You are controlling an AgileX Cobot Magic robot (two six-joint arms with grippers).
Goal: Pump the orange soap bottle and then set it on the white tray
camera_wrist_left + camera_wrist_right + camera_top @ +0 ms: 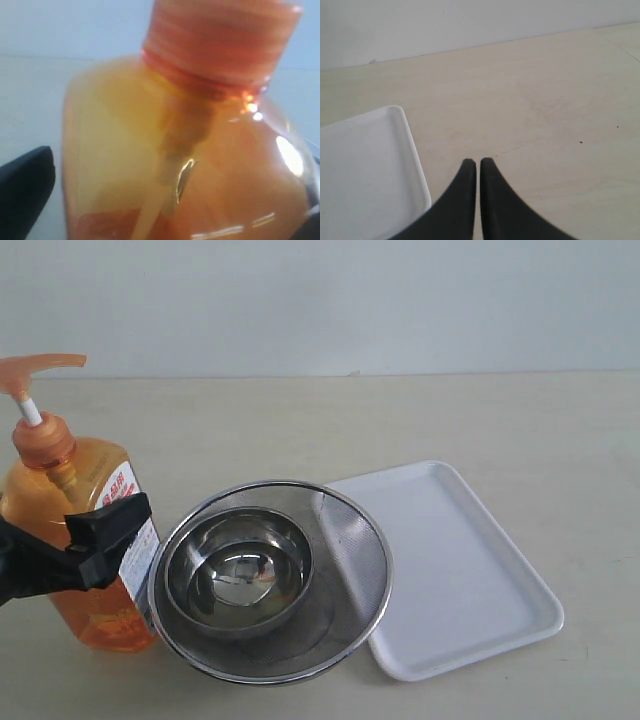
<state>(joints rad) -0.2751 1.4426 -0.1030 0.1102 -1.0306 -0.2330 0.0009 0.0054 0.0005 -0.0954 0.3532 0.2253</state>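
Observation:
The orange soap bottle stands upright at the table's left, its pump nozzle raised. My left gripper reaches in from the left edge at the bottle's mid-height, with one black finger across the labelled face. In the left wrist view the bottle fills the frame between the wide-apart fingers, and a thin gap shows beside one finger. The white tray lies flat to the right. My right gripper is shut and holds nothing, hovering beside the tray's corner. It does not show in the exterior view.
A round steel mesh strainer with a smaller steel bowl inside it sits between bottle and tray, touching the bottle's base and overlapping the tray's left edge. Bare beige tabletop stretches behind, up to a pale wall.

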